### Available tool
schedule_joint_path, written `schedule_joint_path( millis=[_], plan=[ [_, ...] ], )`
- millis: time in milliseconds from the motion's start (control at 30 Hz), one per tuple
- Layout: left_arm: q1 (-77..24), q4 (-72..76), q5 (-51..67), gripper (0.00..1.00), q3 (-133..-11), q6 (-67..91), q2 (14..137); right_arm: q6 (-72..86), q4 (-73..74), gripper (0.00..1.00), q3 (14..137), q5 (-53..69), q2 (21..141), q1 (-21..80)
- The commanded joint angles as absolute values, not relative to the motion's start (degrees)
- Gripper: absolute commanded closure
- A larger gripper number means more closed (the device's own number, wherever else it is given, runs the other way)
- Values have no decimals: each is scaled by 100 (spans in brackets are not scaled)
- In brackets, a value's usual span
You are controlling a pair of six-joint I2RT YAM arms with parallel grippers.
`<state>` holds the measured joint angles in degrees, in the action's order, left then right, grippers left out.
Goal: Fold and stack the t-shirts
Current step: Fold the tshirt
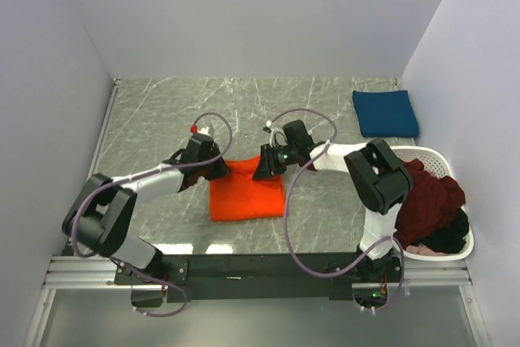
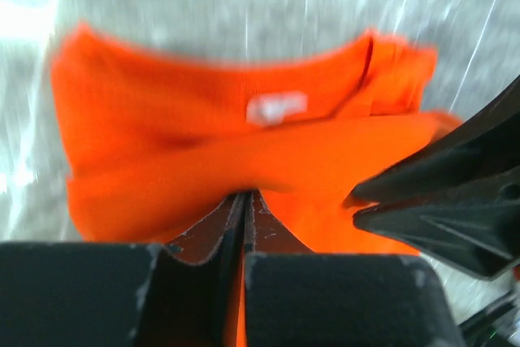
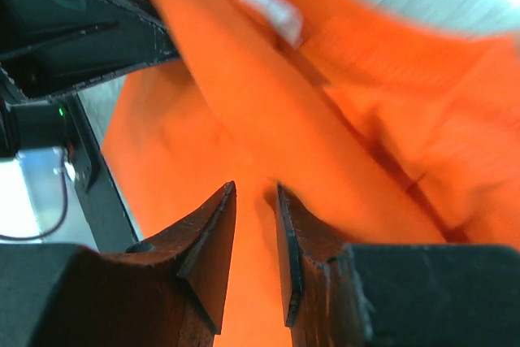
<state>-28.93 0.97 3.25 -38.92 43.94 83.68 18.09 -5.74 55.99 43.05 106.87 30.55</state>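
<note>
Now I am mid-fold on the orange t-shirt (image 1: 248, 199) in the middle of the table (image 1: 154, 119), my left gripper (image 2: 245, 198) pinched on its far edge, my right gripper (image 3: 256, 190) narrow over the cloth with its grip unclear, so next, I judge, both must carry that edge across evenly.

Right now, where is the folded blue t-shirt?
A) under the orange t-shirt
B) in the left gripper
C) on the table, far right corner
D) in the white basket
C: the folded blue t-shirt lies on the table in its far right corner, outside the white basket.
</note>
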Motion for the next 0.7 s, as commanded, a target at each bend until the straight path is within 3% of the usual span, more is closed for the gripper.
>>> schedule_joint_path(
  millis=[0, 400, 667],
  plan=[
    [-2594, 694, 685, 93, -4446, 4254, 8744, 1898, -958, 66, 6099, 4631, 11003, 2804],
    [-2084, 1300, 1318, 94, -4773, 4544, 10590, 3873, -2150, 67, 6856, 5413, 12656, 2031],
    [-1723, 1670, 1459, 93, -4474, 4720, 10442, 4509, -2698, 67, 6522, 5449, 12736, 1688]
  ],
)
